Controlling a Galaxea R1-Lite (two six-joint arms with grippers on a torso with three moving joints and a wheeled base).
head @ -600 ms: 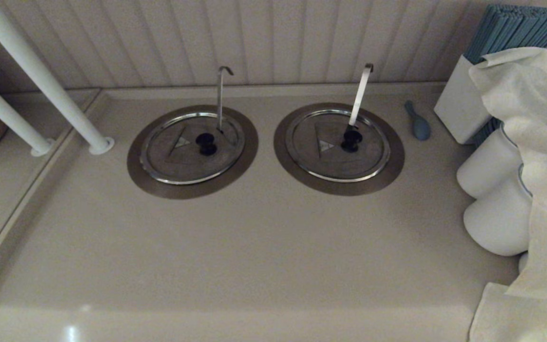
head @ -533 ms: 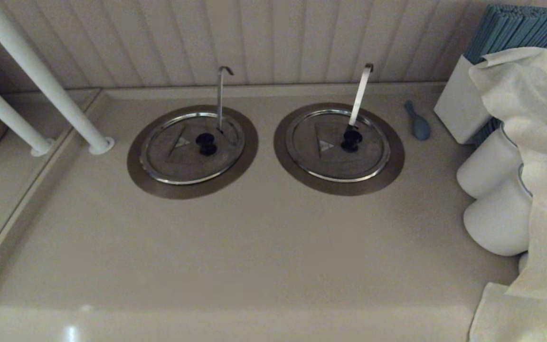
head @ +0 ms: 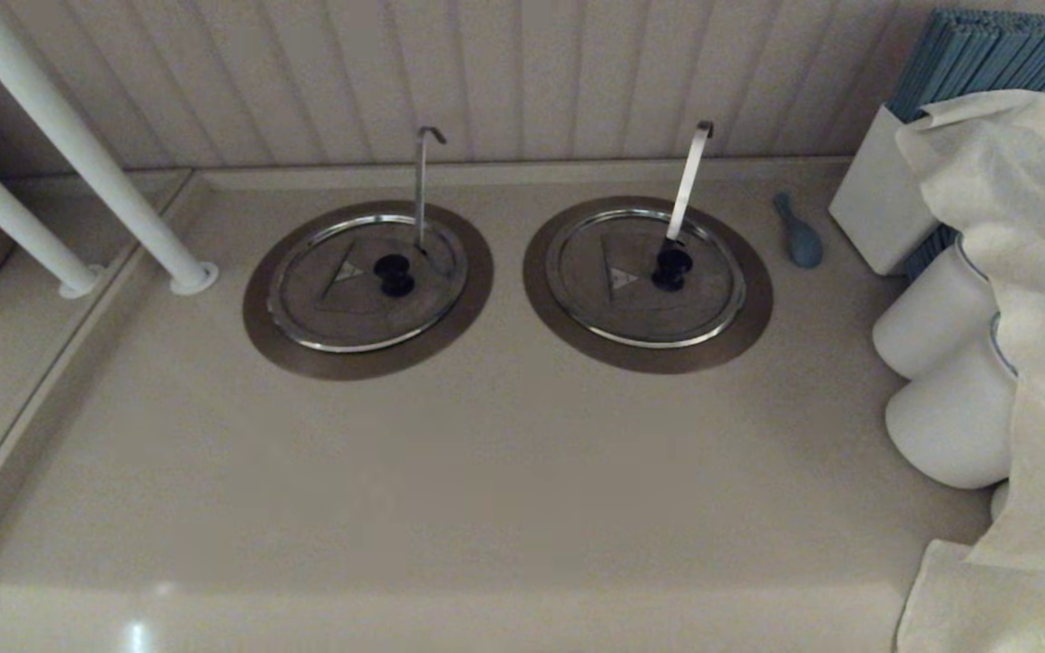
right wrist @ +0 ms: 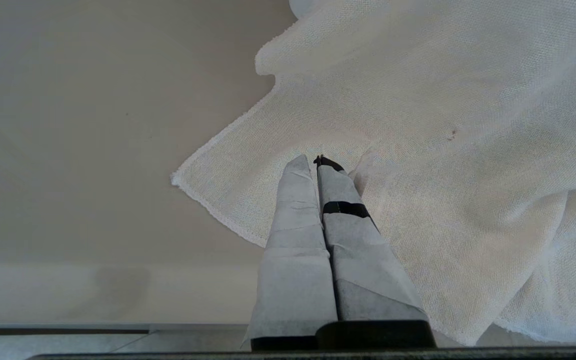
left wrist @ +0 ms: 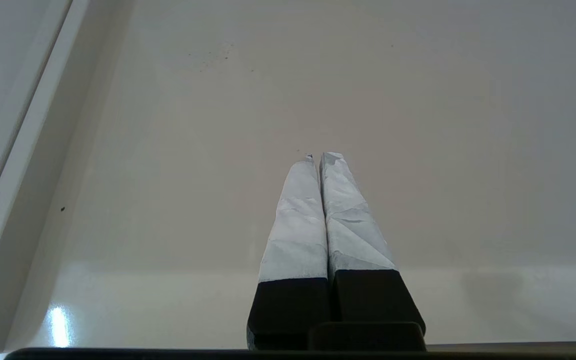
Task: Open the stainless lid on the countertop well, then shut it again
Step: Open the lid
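Hanging over bare beige countertop [left wrist: 418, 125] at the near edge, the left gripper [left wrist: 322, 159] has its two white-wrapped fingers pressed together with nothing between them, and it shows only in the left wrist view. The right gripper [right wrist: 316, 161] is likewise closed on nothing, its fingers together above a white cloth [right wrist: 418, 150] spread on the counter. In the head view neither arm appears; the lower half of the frame is plain counter. Farther back, left of centre in the frame, the stainless lid [head: 341, 304] lies flat and closed in the countertop well [head: 268, 345], of which only the wide dull-brown ring shows around the lid. A black knob [head: 394, 273] sits near the lid's middle, a small triangle mark beside it, and a thin hooked rod [head: 420, 181] rises upright through the lid. Right of centre lies the twin lid [head: 631, 304] with its pale flat handle [head: 688, 177] leaning slightly. A small blue object [head: 799, 236] lies just right of that ring. At the right edge stand white cylinders [head: 940, 363] under draped cloth, with a white holder of blue sticks [head: 976, 54] behind. Two white poles [head: 78, 154] slant across the upper left, before the ribbed back wall [head: 559, 73].
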